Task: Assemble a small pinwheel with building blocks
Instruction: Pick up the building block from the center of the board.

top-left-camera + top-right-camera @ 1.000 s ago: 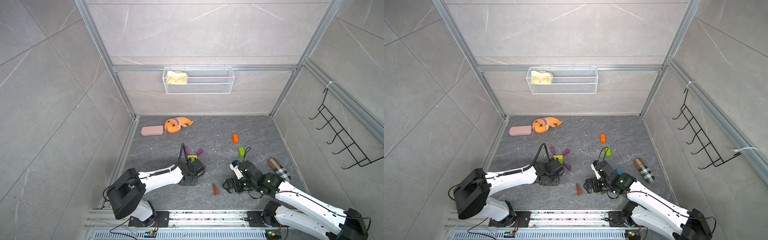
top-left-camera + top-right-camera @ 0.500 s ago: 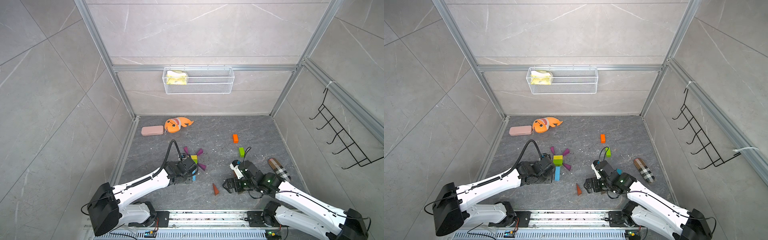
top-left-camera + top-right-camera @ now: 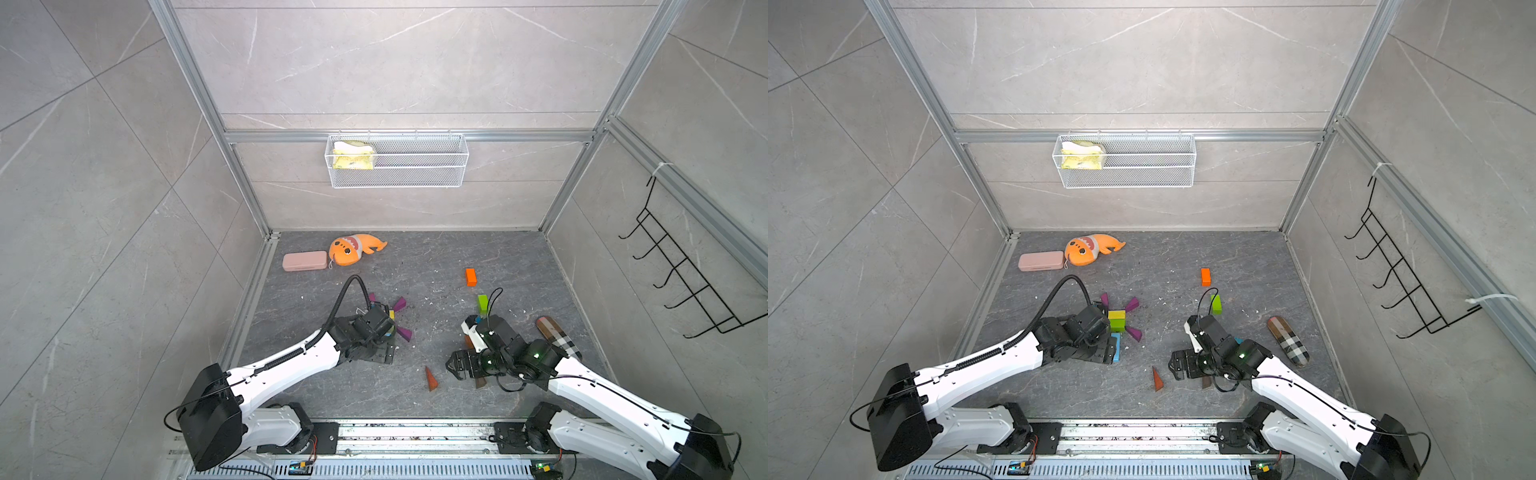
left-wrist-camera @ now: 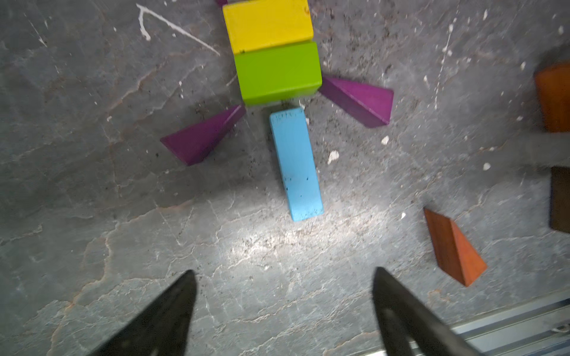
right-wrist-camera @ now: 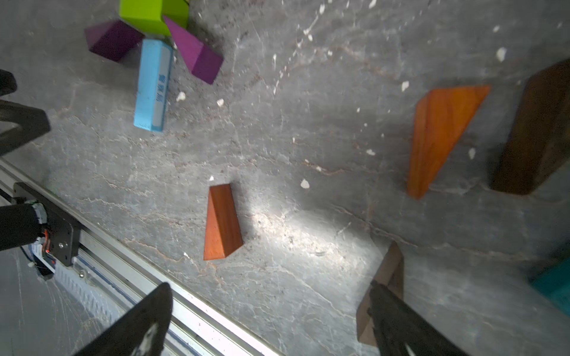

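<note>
Lying behind blocks [image 3: 1116, 321] — pink case [image 3: 1041, 261], plush shark [image 3: 1086, 251]

I see left end effector [image 4: 284, 271] spread wide, empty. Blue bar [image 4: 296, 163] mid-frame, end just beside green brick [image 4: 277, 72]; yellow brick [image 4: 267, 26] touches it; purple wedges [image 4: 203, 138] either side.

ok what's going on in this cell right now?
The robot is laying out a block pinwheel. A yellow brick and green brick sit side by side, with purple wedges fanned around and a light-blue bar pointing at the green one. The left tool is open, empty, short of that bar. The right tool, also open, hovers by a reddish-orange wedge.
</note>
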